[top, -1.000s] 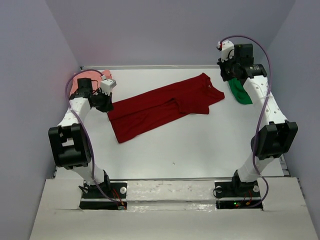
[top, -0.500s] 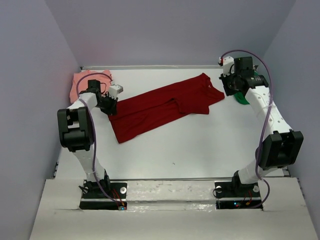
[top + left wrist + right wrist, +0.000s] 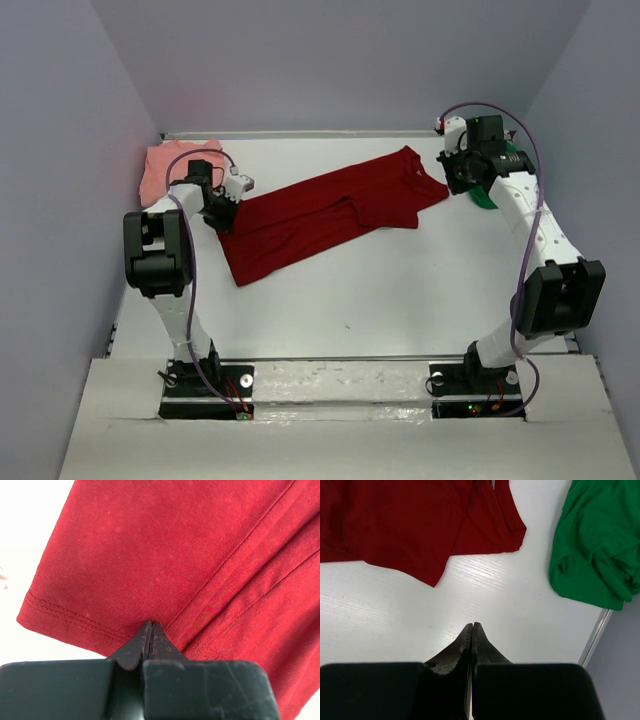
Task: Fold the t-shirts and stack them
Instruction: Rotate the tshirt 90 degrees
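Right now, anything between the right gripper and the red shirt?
Nothing: in the right wrist view only bare table separates the right gripper from the red shirt.

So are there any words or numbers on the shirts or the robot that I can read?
None can be read.
The dark red shirt, the pink shirt and the green shirt are plain, with no print showing.
The left arm, the right arm and the table show no letters or numbers either.
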Tool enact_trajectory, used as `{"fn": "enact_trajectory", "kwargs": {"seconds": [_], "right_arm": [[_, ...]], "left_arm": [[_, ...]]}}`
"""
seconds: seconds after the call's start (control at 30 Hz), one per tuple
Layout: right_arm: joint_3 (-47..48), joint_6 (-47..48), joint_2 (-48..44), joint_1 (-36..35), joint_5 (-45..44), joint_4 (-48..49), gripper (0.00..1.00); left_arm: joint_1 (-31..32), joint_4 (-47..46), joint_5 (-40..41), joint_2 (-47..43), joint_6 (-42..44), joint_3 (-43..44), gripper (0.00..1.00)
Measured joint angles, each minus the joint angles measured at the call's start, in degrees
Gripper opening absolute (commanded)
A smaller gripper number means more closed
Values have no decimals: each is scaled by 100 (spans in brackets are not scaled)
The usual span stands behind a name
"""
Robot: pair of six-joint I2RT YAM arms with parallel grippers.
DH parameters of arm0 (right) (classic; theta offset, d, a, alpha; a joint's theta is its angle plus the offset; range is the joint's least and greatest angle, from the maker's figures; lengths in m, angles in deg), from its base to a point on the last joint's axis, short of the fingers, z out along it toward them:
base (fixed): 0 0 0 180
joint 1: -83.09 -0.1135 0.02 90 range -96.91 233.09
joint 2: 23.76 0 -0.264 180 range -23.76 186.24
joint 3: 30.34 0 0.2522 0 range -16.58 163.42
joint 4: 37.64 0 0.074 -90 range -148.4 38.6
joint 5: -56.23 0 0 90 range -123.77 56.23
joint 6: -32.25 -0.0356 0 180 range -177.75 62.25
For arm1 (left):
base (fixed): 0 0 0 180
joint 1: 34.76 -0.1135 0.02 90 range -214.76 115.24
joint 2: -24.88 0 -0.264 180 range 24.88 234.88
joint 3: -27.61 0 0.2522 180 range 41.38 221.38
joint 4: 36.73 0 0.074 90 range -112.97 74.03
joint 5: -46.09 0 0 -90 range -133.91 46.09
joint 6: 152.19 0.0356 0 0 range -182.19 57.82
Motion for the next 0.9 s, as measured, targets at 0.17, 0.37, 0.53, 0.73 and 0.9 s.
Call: {"fn": "enact_trajectory", "kwargs": {"seconds": [0.17,0.37,0.53,0.73,0.9], "right_arm": [[-15,-15,238,0,101,2,0],[107,-87,1091,0,278,-61,0],[1056,-160,2334,0,636,-398,0],[2459,-199,3423,0,1003,-750,0],[3132,-197,3945,0,1145,-933,0]], "left_arm": [[201,33,299,-122,229,-142,0],[577,463,411,-522,463,-590,0],[800,997,367,-874,553,-905,0],[1049,1585,306,-1414,562,-1001,0],[1235,1884,214,-1670,527,-970,0]]}}
